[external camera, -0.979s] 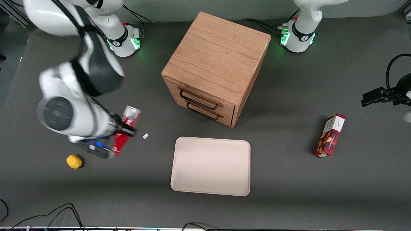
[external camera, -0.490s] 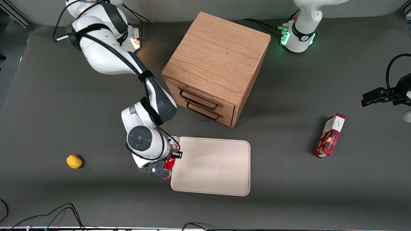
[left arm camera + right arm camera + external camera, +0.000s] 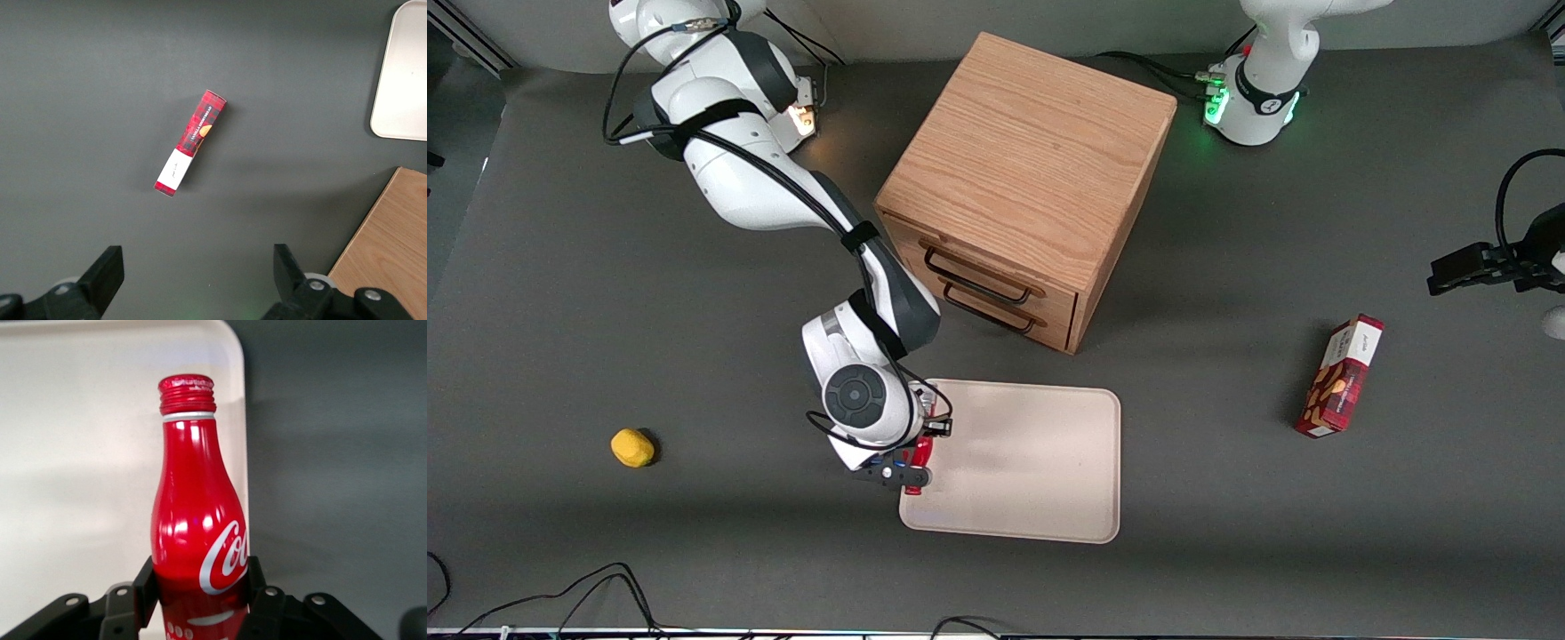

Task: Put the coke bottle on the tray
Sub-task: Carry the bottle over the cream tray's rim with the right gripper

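Observation:
My gripper (image 3: 919, 452) is shut on the coke bottle (image 3: 197, 520), a slim red bottle with white script and a red cap. Its black fingers (image 3: 145, 583) press on both sides of the bottle's lower body. In the front view only a bit of the red bottle (image 3: 922, 444) shows under the wrist. It hangs over the edge of the beige tray (image 3: 1032, 462) that lies toward the working arm's end. In the right wrist view the cap points over the tray (image 3: 80, 453), close to its rounded corner. I cannot tell whether the bottle touches the tray.
A wooden two-drawer cabinet (image 3: 1023, 187) stands farther from the front camera than the tray. A yellow lump (image 3: 632, 447) lies toward the working arm's end of the table. A red snack box (image 3: 1343, 375) lies toward the parked arm's end.
My arm has carried the bottle from near the yellow lump toward the tray. In the last half second it moved a little farther over the tray's edge.

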You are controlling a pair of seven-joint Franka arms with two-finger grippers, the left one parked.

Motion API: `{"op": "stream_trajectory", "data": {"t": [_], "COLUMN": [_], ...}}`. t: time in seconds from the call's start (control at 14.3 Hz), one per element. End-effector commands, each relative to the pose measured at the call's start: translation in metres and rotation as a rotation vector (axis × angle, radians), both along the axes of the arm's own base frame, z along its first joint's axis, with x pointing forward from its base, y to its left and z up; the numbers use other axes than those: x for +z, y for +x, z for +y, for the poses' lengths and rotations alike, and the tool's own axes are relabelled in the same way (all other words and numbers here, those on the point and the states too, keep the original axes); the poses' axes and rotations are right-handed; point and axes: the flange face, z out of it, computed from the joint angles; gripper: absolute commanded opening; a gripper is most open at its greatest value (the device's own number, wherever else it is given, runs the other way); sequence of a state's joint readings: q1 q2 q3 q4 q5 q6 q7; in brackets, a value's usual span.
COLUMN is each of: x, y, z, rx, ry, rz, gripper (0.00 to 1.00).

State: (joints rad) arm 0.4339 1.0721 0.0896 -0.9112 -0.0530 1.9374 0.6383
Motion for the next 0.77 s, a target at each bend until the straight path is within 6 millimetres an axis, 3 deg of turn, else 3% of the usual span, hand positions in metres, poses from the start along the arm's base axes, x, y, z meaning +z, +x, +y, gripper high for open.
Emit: {"op": "stream_trajectory", "data": {"t": [0.0, 0.35, 0.42, 0.49, 0.56, 0.7], "x": [-0.005, -0.017, -0.017, -0.018, -0.019, -0.022], "y": [0.003, 0.006, 0.007, 0.006, 0.007, 0.005], "z": [0.008, 0.003, 0.002, 0.003, 0.002, 0.003], "rx": [0.028, 0.018, 0.016, 0.014, 0.014, 0.023], "ry": [-0.002, -0.013, -0.011, -0.011, -0.017, -0.034], "rz": [-0.035, -0.045, -0.049, -0.049, -0.053, -0.055], "gripper": [0.0, 0.0, 0.1, 0.48, 0.99, 1.0]}}
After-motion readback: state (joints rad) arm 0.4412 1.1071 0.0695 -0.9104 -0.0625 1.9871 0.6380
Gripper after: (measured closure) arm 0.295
